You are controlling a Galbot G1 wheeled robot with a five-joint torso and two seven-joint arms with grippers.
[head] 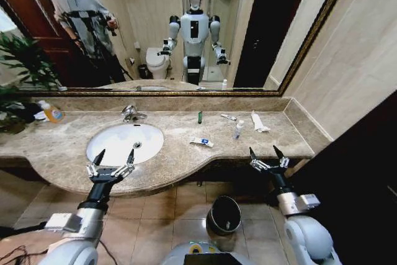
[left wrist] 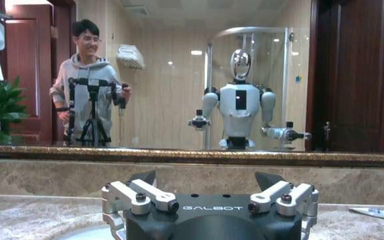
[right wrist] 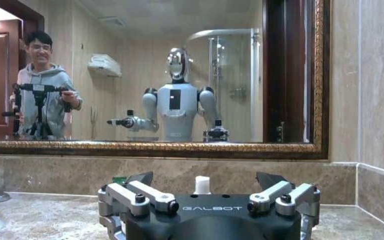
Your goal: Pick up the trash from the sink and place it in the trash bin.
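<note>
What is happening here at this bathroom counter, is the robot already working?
Not yet. The left gripper hangs open over the front rim of the white oval sink, and the right gripper is open at the brown marble countertop's front edge. Both hold nothing. Small white toiletry items lie on the countertop. The round black trash bin stands on the floor.

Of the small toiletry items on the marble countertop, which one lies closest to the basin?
The flat white-blue packet, lying near the counter's front edge just right of the white oval sink; the other items sit farther back and right.
</note>
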